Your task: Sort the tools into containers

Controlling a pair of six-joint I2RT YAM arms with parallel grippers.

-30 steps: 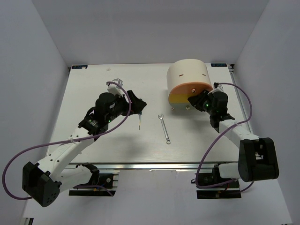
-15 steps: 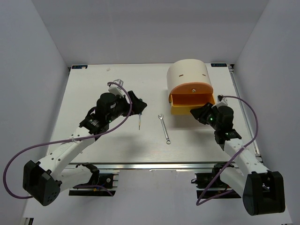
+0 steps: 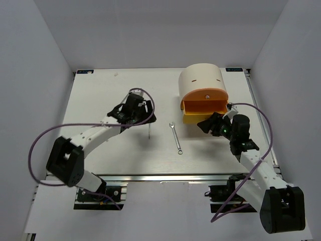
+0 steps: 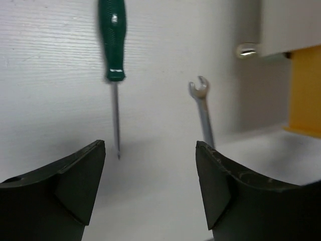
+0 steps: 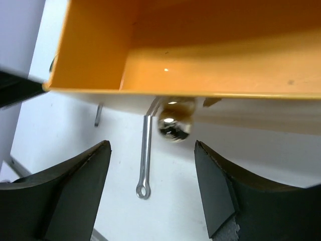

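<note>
Dark-green-handled screwdriver point(image 4: 111, 45) and silver double-ended wrench point(image 3: 176, 138) lie left of pale beige drum box point(image 3: 201, 80), orange drawer point(image 5: 200, 45) open, looks empty: 0 sorted. Your L gripper point(image 4: 150, 150), R gripper point(image 5: 151, 150) both spread, holding nothing.

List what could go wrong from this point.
1. The open left pincer frames the screwdriver only at its thin shaft tip, not its green handle; a grasp there may slip or pivot.
2. The open right pincer hovers by the knob of the open orange drawer; a nudge could push it shut before any tool goes in.
</note>
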